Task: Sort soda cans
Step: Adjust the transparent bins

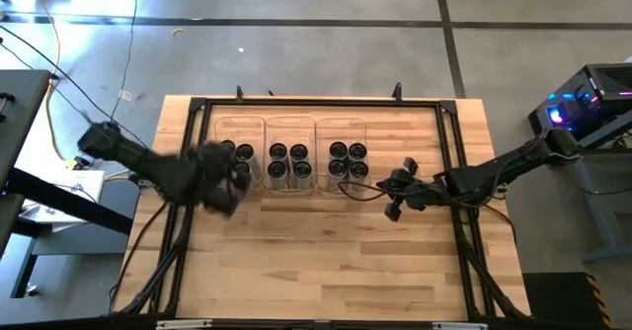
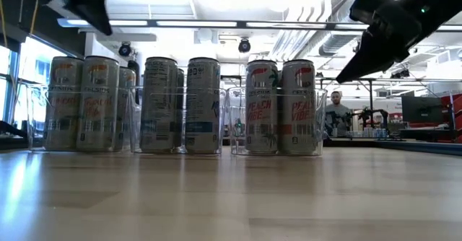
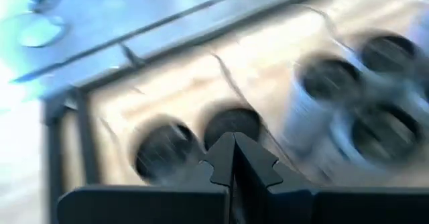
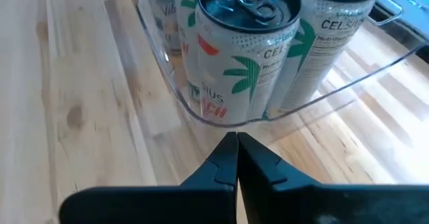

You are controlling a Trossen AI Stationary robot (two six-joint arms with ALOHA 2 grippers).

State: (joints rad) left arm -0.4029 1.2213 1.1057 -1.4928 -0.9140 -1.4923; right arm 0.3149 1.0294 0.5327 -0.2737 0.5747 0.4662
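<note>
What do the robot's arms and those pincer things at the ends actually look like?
Both arms are dark, nearly black, built of jointed segments with black cables trailing along them. The left gripper and the right gripper each end in two flat, dark fingers with stepped, notched edges tapering to a point, mounted on a wide dark bar. No markings are visible on them.

From my seat I see the wooden counter (image 1: 326, 261) edged by a black metal frame (image 1: 321, 103). Three clear plastic bins (image 1: 290, 132) stand side by side near its far edge. Grey concrete floor (image 1: 326, 34) lies beyond, with a yellow cable (image 1: 54, 34) trailing across it at the left. A dark box with blue and purple lights (image 1: 583, 98) sits off to the right. In the level view, a person (image 2: 335, 111) sits far back in the room.
</note>
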